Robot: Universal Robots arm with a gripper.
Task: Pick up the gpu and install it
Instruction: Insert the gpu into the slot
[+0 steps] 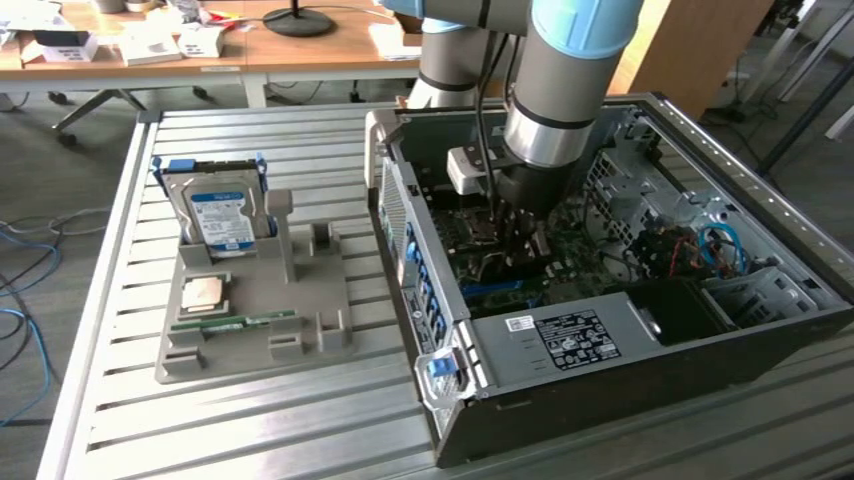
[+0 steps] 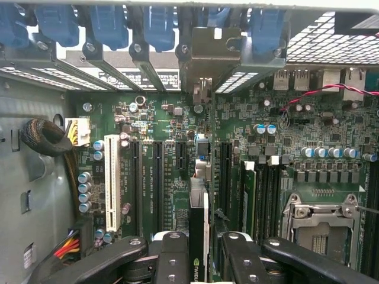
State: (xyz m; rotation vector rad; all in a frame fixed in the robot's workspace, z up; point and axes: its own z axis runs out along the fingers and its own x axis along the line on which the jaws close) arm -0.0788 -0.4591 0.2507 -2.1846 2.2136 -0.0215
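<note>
**GPU held edge-on over the motherboard**

The gpu (image 2: 199,228) sits edge-on between the gripper (image 2: 200,254)'s 2 black fingers (image 2: 172,260), pinched from both sides, just above the green motherboard (image 2: 177,118) inside the open computer case (image 1: 641,350). Its bracket end points toward the case's rear wall with the blue slot clips (image 2: 160,26). Beside the case on the slatted table (image 1: 267,430), a grey holder (image 1: 254,330) carries a hard drive (image 1: 220,215).

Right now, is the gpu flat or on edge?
On edge: the gpu stands upright between the tool fingers, over the motherboard slots.
</note>
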